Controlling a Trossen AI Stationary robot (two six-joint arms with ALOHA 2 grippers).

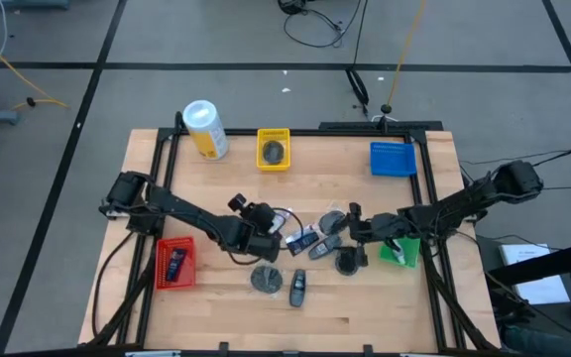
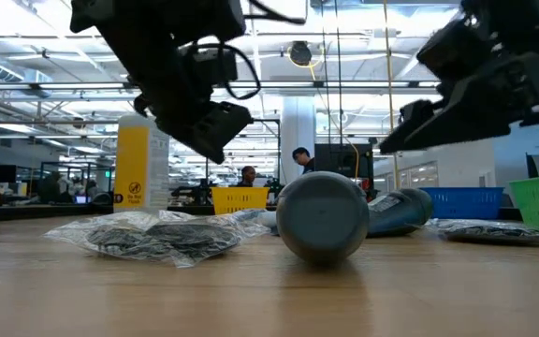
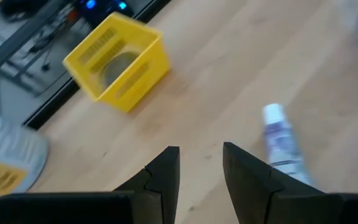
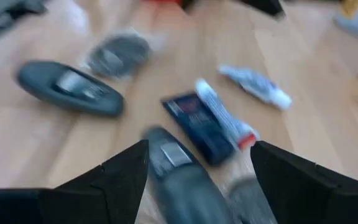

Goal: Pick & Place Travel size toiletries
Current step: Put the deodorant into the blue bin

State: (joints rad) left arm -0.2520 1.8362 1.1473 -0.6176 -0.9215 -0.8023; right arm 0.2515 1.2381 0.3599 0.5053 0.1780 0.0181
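Hovering over mid-desk in high view, right gripper (image 1: 353, 226) is spreading wide above toiletries (image 1: 310, 241). Left gripper (image 1: 266, 241) is moving beside them, fingers part-open, empty. Right wrist view: jaws are straddling a dark pack (image 4: 180, 163), prob. lining up a grab.

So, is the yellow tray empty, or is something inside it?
Not empty. The yellow tray holds one dark round item, seen from above.

The wooden table (image 1: 216, 317) carries a tall yellow canister (image 1: 205, 129) standing near its far edge. A yellow tray (image 1: 274, 149) sits just beside the canister, a blue tray (image 1: 393, 159) farther along, a red tray (image 1: 174, 263) and a green tray (image 1: 401, 250) nearer the front.
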